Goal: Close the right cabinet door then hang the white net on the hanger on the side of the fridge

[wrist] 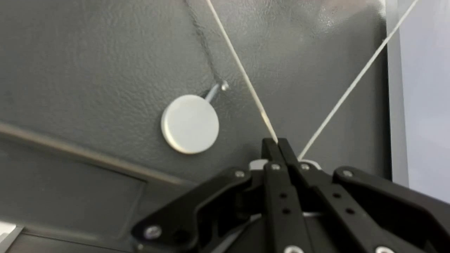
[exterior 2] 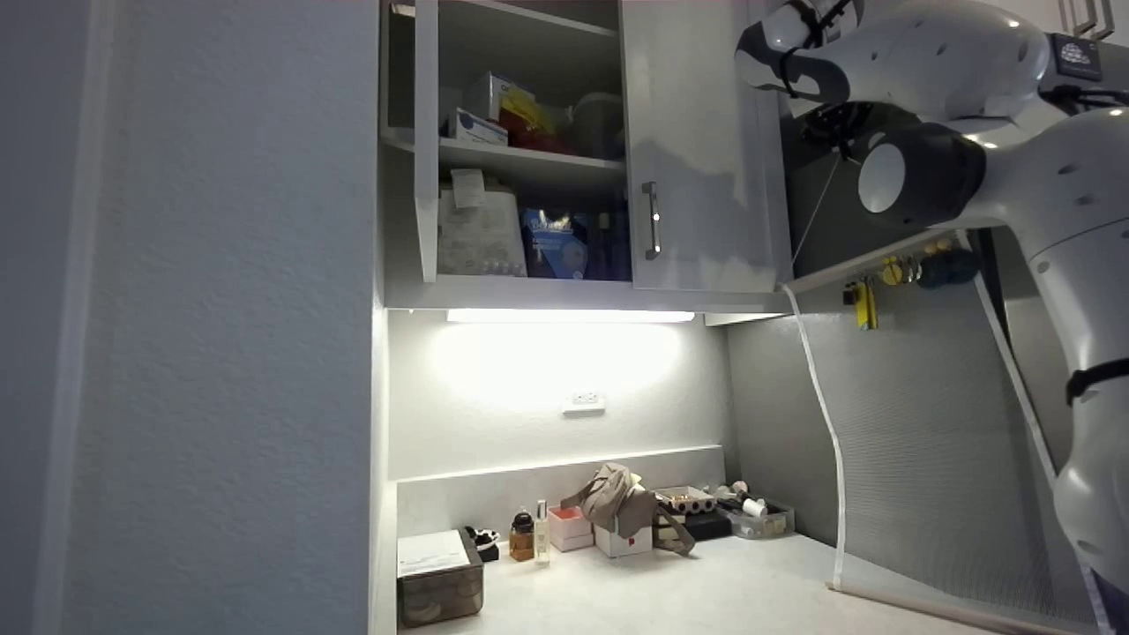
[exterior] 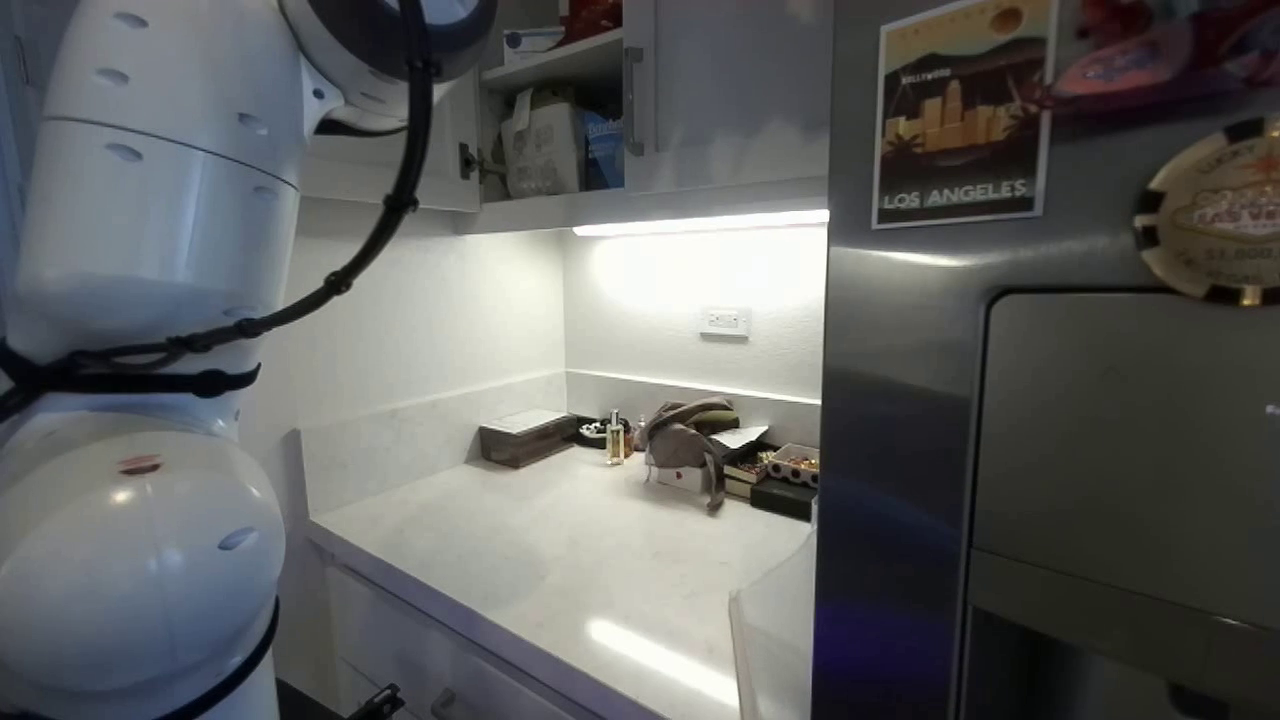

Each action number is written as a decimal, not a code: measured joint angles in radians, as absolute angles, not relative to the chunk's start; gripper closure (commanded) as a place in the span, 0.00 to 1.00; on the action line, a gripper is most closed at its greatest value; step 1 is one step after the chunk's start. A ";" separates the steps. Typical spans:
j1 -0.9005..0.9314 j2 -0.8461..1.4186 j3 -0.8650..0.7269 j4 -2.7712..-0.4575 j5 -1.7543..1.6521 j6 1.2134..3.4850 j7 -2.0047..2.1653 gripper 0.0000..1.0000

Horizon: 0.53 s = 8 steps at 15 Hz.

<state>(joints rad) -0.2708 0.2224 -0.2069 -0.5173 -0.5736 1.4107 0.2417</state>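
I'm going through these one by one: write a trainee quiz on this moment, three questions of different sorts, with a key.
1. True or false: the right cabinet door is closed.

2. Multiple choice: what does the shut hand pinch?
a) a cabinet handle
b) the cord of the white net
c) a wooden rod

3. Short answer: is the cord looped over the round hanger on the side of the fridge, and what in the wrist view shows it?

Key
1. True.
2. b.
3. No; both strands of the cord run to the right of the hanger in that picture without crossing it.
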 measured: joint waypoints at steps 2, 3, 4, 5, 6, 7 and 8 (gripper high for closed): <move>-0.273 0.222 -0.207 -0.517 -0.573 1.411 0.242 1.00; -0.273 0.222 -0.207 -0.516 -0.572 1.411 0.242 1.00; -0.273 0.222 -0.207 -0.515 -0.571 1.410 0.242 1.00; -0.273 0.222 -0.207 -0.513 -0.571 1.410 0.242 1.00; -0.273 0.222 -0.207 -0.509 -0.571 1.409 0.242 1.00; -0.273 0.220 -0.207 -0.507 -0.570 1.409 0.239 1.00; -0.273 0.224 -0.212 -0.488 -0.554 1.395 0.219 1.00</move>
<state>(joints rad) -0.2734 0.2243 -0.2121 -0.4880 -0.5538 1.3951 0.2194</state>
